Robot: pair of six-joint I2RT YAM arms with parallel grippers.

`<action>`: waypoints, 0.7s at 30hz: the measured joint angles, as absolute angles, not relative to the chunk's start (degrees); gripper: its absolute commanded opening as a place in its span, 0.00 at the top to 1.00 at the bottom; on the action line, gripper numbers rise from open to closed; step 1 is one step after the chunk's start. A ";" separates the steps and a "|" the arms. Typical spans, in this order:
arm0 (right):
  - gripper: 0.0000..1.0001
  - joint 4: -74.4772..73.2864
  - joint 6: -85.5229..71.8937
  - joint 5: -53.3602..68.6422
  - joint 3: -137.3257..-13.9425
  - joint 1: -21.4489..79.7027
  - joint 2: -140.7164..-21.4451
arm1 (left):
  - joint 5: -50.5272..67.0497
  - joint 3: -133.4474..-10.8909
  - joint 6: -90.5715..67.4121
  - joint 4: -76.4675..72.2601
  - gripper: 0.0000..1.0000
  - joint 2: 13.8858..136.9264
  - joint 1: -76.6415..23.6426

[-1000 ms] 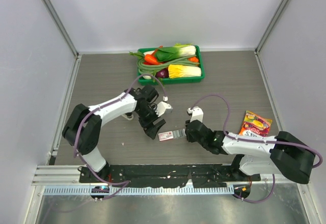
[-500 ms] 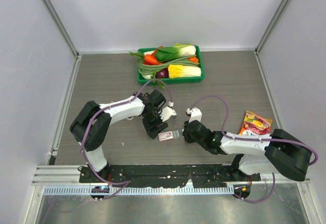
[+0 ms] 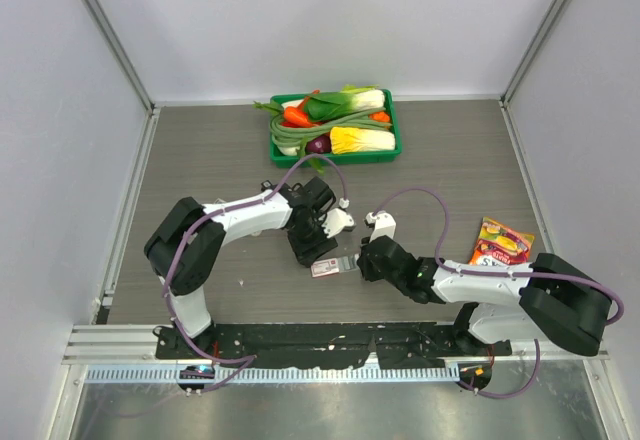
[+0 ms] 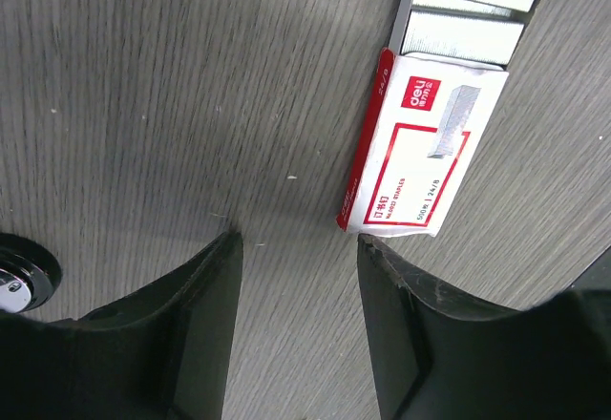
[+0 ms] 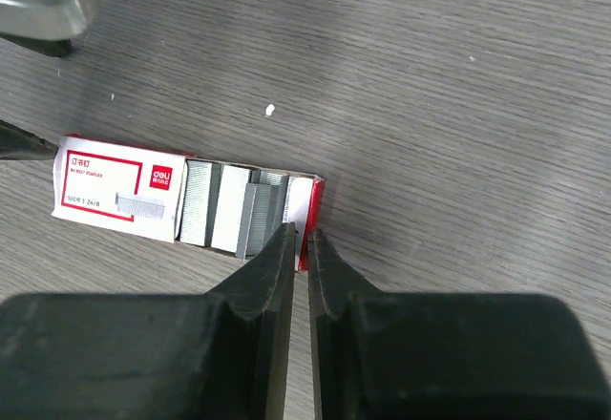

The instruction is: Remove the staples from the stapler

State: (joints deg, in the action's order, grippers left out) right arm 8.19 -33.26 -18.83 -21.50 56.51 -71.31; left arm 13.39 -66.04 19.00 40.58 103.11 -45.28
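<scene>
place: robot lab cell | evidence: white panel walls (image 3: 320, 20), aluminium frame (image 3: 108, 35), grey tabletop (image 3: 200, 150)

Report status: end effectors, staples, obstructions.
Left end effector open, at closed end of staple box. Right end effector pinching its open end. Staples inside. No stapler in view.

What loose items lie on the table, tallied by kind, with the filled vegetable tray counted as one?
staple box: 1
green tray of vegetables: 1
snack packet: 1
round black item: 1
Total: 4
</scene>
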 measured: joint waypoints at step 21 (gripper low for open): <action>0.86 14.44 -34.76 -15.25 -22.35 56.51 -76.64 | 13.21 -66.39 18.44 40.58 0.45 103.44 -45.41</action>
